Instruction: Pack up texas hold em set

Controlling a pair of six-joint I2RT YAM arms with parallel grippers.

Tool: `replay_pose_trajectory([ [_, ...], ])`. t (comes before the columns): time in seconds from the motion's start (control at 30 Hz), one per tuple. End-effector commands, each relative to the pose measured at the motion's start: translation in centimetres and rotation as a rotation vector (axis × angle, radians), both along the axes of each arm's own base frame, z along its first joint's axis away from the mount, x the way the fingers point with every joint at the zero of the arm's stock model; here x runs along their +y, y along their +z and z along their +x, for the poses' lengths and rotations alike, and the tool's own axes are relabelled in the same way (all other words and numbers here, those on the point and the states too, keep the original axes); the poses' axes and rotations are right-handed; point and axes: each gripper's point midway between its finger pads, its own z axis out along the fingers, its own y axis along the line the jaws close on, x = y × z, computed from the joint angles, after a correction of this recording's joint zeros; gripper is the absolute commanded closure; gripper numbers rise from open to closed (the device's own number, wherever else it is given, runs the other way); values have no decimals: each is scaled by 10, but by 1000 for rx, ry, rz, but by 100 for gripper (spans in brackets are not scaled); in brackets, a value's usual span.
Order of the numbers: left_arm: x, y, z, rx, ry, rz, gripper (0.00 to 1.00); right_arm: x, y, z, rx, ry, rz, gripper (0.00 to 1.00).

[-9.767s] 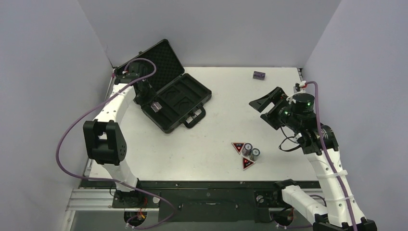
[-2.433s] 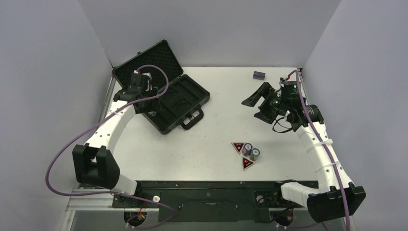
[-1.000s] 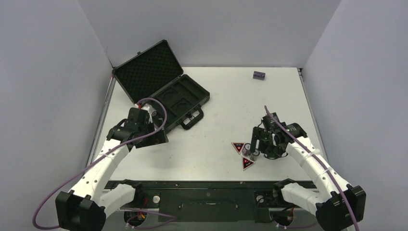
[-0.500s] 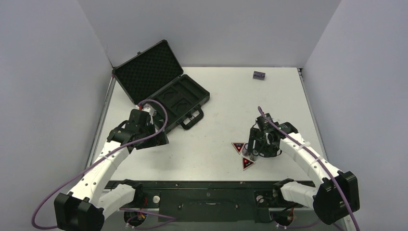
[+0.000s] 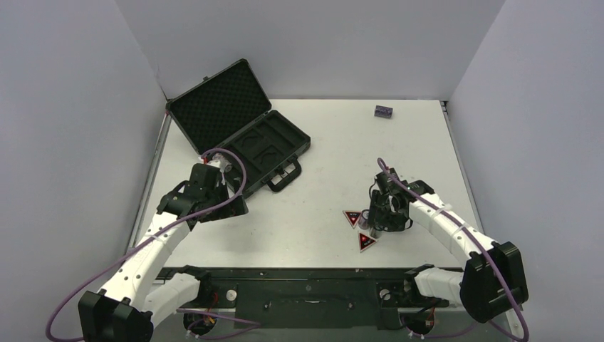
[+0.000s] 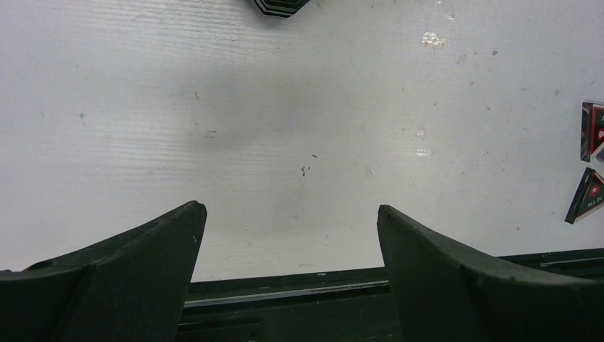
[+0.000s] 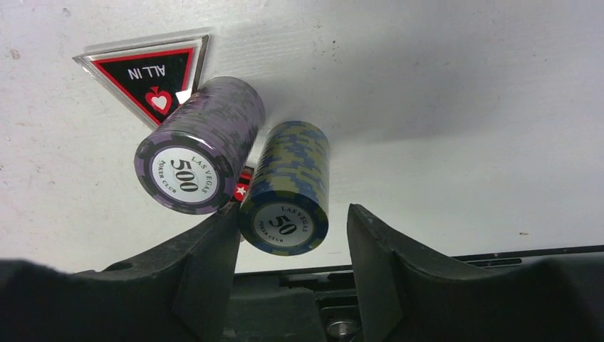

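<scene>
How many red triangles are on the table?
2. One triangle lies just left of the right pincer; the other triangle lies nearer the arms' bases. The pincer could hide more.

White table (image 5: 335, 160) (scuffed) between plain grey walls (image 5: 320, 43).

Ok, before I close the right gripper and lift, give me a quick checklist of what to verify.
1. 50 chip stack stands between the right gripper's fingers: ok.
2. Both fingers touching that stack: not ok, a gap shows on one side.
3. 500 chip stack clear of the closing fingers: cannot tell, it stands close beside one finger.
4. Briefcase open, foam slots showing: ok.
5. Left gripper open, empty, above bare table: ok.
</scene>
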Motion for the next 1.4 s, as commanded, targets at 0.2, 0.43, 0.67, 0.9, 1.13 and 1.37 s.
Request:
replay_pose_trajectory([
  [0.2,1,6,6,-39,18,0,11,-1,-6,16,-22,-4,-30,53],
  [0.43,1,5,6,-36,18,0,11,-3,-5,17,-27,-12,-30,61],
  [0.67,0,5,6,-32,13,-2,11,-3,9,21,-58,-20,-28,77],
  [0.9,-2,3,6,-27,6,-7,11,-3,36,23,-85,-27,-19,100],
  [1.13,2,3,7,-29,19,17,12,-12,77,28,-139,-25,-57,100],
  [1.37,7,6,8,-41,42,44,12,-20,114,32,-177,-9,-87,100],
])
